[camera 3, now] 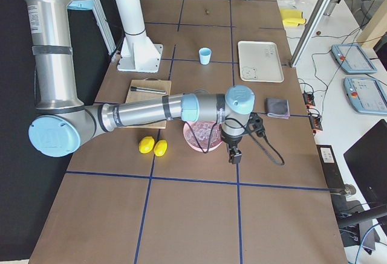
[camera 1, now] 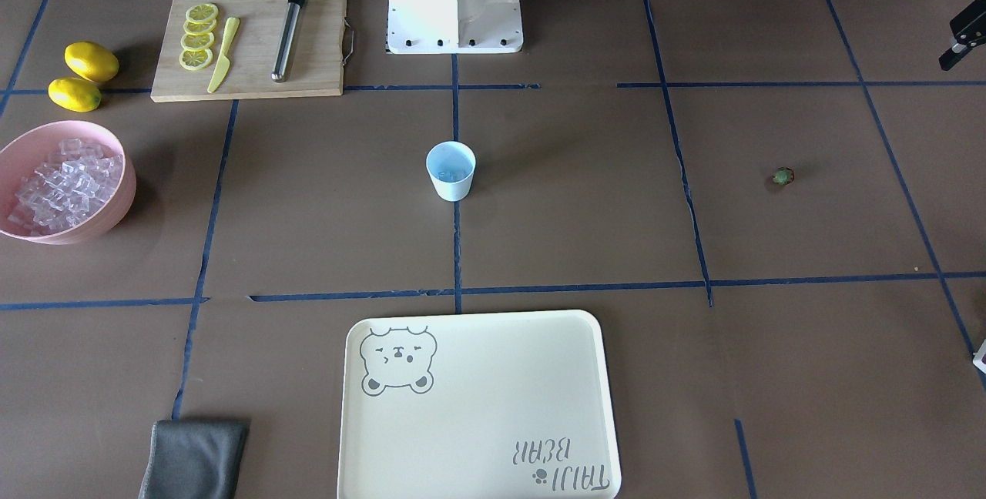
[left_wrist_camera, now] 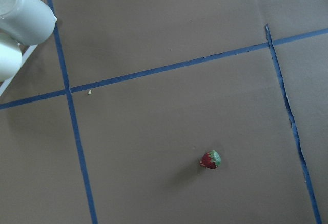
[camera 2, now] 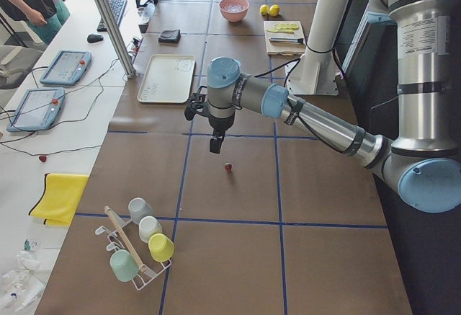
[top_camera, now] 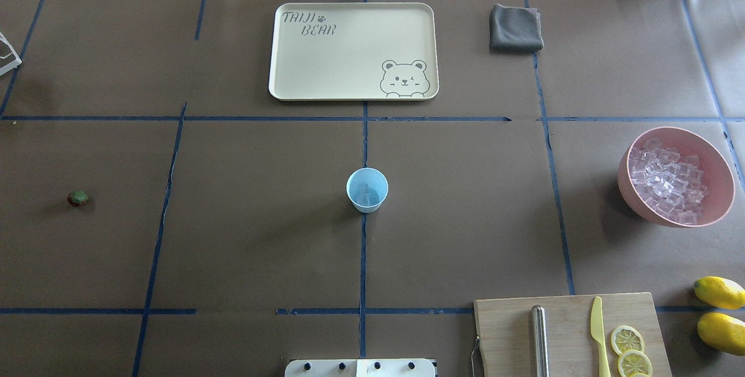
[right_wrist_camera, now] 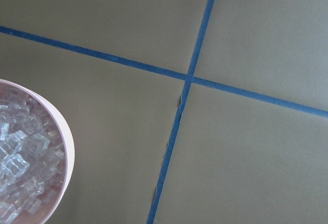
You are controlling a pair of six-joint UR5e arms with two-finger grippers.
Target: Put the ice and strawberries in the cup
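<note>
1. The left gripper (camera 2: 216, 144) hangs above the table near the strawberry (top_camera: 78, 198). I cannot tell whether its jaws are wide or narrow.
2. The right gripper (camera 3: 234, 155) hangs just beside the pink bowl (top_camera: 625, 182). Its jaw state cannot be told either.
3. The bowl is full of ice (top_camera: 669, 182).
4. The cup (top_camera: 355, 182) stands upright mid-table with a few cubes inside.
5. The strawberry lies alone on the left arm's side, well apart from the cup.

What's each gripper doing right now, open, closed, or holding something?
Left gripper: cannot tell; the strawberry lies apart from it.
Right gripper: cannot tell; shows only in a side view.
</note>
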